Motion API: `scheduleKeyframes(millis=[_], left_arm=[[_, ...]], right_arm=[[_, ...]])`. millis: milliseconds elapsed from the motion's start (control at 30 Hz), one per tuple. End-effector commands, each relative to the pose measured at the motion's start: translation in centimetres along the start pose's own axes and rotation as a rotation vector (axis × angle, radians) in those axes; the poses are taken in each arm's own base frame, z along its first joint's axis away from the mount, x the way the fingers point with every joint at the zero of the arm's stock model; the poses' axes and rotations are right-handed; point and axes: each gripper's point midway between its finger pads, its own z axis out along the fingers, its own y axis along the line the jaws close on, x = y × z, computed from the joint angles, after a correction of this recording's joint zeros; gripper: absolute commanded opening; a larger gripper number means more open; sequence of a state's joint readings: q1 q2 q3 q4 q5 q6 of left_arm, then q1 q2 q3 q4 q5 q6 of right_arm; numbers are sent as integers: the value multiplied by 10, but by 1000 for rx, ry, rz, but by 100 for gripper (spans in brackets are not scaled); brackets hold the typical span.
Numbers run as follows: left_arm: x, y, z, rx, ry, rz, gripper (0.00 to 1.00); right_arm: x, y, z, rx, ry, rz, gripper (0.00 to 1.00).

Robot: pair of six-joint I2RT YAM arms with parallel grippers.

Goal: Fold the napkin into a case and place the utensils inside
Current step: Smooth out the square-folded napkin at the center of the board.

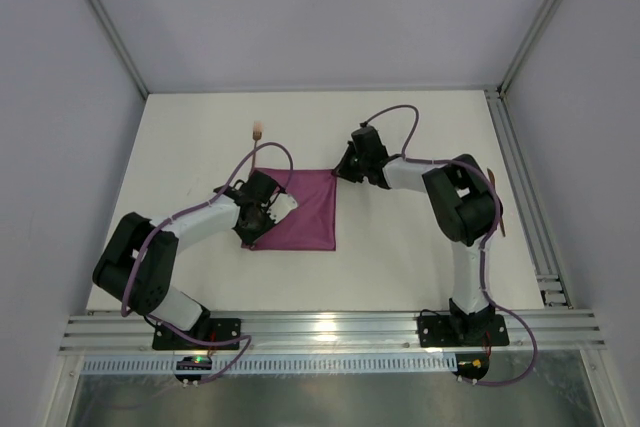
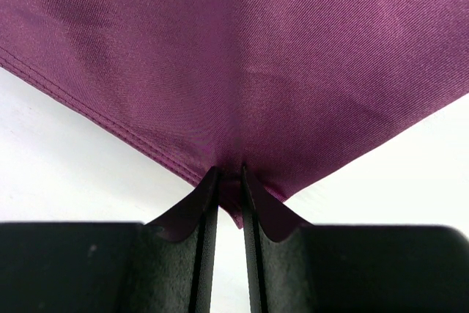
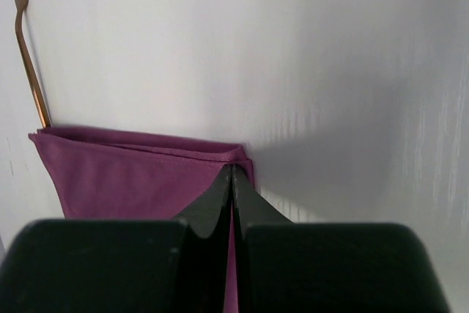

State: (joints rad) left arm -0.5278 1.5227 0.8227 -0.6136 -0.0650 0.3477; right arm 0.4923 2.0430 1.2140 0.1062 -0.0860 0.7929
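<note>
On the white table [image 1: 420, 127] the magenta napkin [image 1: 310, 212] lies flat in the middle, its near left corner pinched in the left gripper [image 2: 229, 177] and its far right corner clamped in the closed right gripper [image 3: 232, 174], a copper fork [image 1: 257, 131] lying beyond its far left corner.

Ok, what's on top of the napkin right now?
No utensil shows on the napkin; the fork lies on the table beyond it. The left end effector pinches one corner, the right end effector another. The left arm hides part of the napkin.
</note>
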Motion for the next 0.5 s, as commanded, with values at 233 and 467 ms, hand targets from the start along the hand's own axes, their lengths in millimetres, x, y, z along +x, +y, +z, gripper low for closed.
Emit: scheduleKeyframes(millis=[233, 467], left_arm=[[1, 2, -6, 3, 4, -8, 20], [-26, 13, -41, -34, -115, -38, 31]], right_arm=[[-19, -2, -1, 31, -50, 10, 3], [-56, 40, -70, 19, -176, -240, 3]])
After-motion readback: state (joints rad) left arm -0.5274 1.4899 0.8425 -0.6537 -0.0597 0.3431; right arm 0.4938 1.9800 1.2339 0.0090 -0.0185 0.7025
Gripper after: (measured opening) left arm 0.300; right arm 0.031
